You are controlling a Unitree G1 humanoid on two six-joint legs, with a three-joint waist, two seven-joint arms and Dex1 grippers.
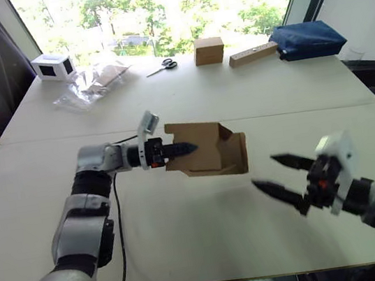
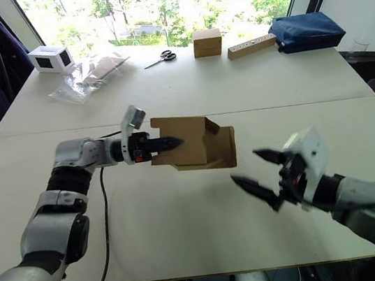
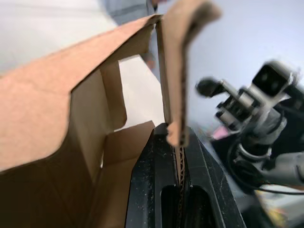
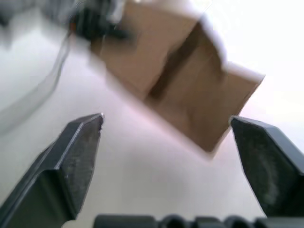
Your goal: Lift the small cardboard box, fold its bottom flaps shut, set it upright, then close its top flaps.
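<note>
At lower right of the frame, the right gripper (image 1: 287,181) hangs over the pale bench (image 1: 210,243) with its two black fingers spread wide and nothing between them, pointing towards the box; at centre, the small cardboard box (image 1: 210,148) is held up off the bench, lying on its side with its open end turned to the right of the frame, short flaps (image 1: 240,152) standing out around that opening; the left gripper (image 1: 177,149), reaching in from centre left, is clamped on a panel at the box's left end, and the left wrist view shows its fingers (image 3: 152,190) pinched on the corrugated edge of that cardboard panel; a black cable (image 1: 121,242) trails across the bench below the left arm; along the far edge, from upper left to upper right of the frame, stand a white box with a dark face (image 1: 53,66), crumpled clear plastic bags (image 1: 91,84), scissors (image 1: 162,66), a squarer brown box (image 1: 209,50), a long wooden block (image 1: 253,53) and a dark blue pouch (image 1: 307,40); trees fill the window behind
</note>
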